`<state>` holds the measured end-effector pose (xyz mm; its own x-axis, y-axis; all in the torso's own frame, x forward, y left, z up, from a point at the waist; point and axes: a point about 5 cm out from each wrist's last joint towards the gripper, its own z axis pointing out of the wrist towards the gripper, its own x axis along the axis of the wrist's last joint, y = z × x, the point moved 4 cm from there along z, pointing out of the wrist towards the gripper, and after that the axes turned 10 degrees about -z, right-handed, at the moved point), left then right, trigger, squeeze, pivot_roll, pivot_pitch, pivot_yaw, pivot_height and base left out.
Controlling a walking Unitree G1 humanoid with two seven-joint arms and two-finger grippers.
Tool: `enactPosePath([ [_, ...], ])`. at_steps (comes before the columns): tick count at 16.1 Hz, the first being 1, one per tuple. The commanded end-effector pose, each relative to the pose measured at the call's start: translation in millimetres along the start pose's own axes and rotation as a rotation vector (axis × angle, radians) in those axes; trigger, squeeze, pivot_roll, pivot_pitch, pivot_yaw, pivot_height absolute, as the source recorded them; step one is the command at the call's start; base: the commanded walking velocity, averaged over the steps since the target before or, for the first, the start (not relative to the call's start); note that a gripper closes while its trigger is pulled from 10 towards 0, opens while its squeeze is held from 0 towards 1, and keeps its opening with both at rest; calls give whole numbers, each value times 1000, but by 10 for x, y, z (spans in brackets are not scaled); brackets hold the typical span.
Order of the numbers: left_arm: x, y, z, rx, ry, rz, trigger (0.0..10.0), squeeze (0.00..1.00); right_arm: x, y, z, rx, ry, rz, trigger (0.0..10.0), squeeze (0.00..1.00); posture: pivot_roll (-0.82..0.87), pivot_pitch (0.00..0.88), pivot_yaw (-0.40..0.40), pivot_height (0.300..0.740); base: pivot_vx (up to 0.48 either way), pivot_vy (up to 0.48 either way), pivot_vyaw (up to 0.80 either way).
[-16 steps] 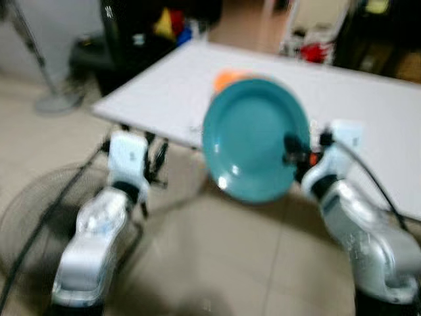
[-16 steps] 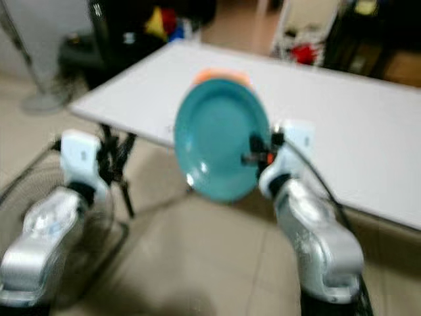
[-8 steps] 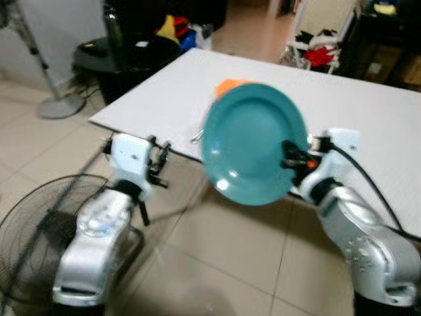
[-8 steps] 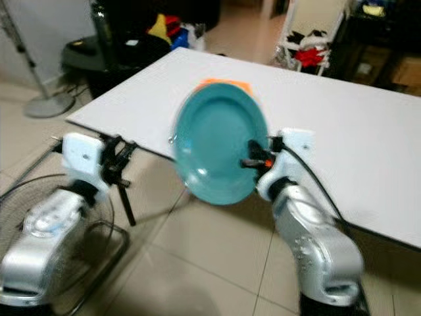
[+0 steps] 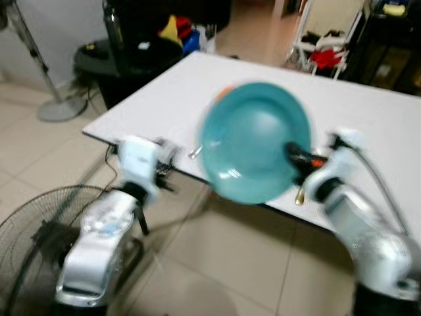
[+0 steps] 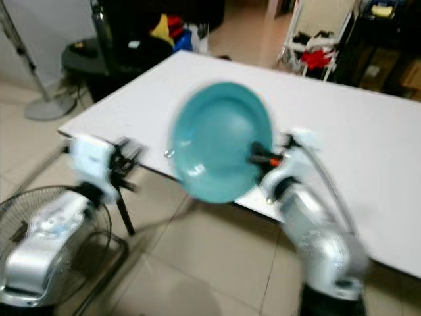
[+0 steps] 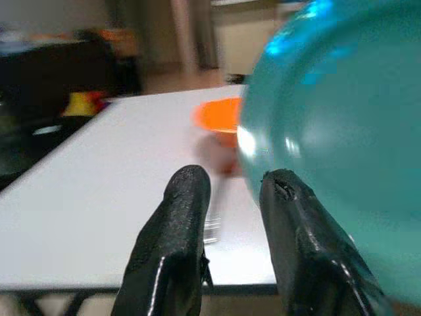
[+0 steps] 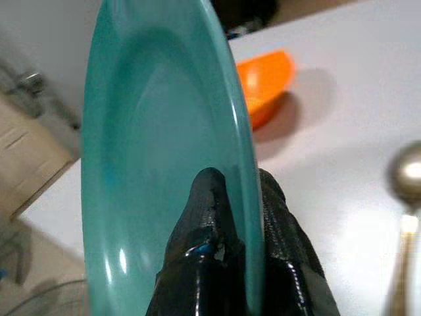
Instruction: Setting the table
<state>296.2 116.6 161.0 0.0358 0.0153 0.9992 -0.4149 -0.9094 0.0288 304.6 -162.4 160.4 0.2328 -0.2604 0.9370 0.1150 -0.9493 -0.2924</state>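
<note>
One glossy round teal plastic plate point(image 5: 254, 141) stands nearly on edge above the near rim of the white matte surface point(image 5: 368, 125) — its rim at 3 o'clock pinched by the right end effector point(image 8: 230, 197). One orange bowl point(image 7: 218, 120) sits behind it. The left end effector point(image 7: 231, 197) is slightly parted and empty at 9 o'clock.

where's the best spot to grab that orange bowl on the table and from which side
Take the orange bowl by its rim, coming down from above: it sits upright and open on the white table, so one finger can go inside the wall and one outside. The left end effector is free; the right end effector already pinches the teal plate.
</note>
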Motion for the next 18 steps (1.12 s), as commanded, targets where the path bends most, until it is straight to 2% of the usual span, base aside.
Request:
enactPosePath([
  [1,21,-28,-34,-30,-6,29,10000,0,64,-181,33,87,8,47,10000,0,96,0,12,740,0,0,0],
  [3,10,49,-45,-134,-28,30,10000,0,-131,-92,46,66,-133,160,10000,0,92,0,14,740,0,0,0],
  [5,30,117,-53,-208,-38,21,10000,0,-224,2,80,7,-190,259,10000,0,94,0,15,740,0,0,0],
  [6,5,191,-91,-278,-60,31,10000,0,-253,42,103,-20,-209,334,10000,0,95,0,14,740,0,0,0],
  [8,-45,249,-122,-348,-92,55,10000,0,-334,102,116,-58,-260,432,10000,0,95,0,13,740,0,0,0],
  [13,-35,305,-111,-414,-106,51,10000,0,-456,248,233,-166,-394,517,10000,0,92,0,23,740,0,0,0],
  [16,-30,329,-106,-435,-104,49,10000,0,-375,396,347,-229,-383,570,10000,0,87,0,31,740,0,0,0],
  [18,-34,358,-107,-452,-105,46,10000,0,-335,459,418,-261,-380,564,10000,0,86,0,34,740,0,0,0],
])
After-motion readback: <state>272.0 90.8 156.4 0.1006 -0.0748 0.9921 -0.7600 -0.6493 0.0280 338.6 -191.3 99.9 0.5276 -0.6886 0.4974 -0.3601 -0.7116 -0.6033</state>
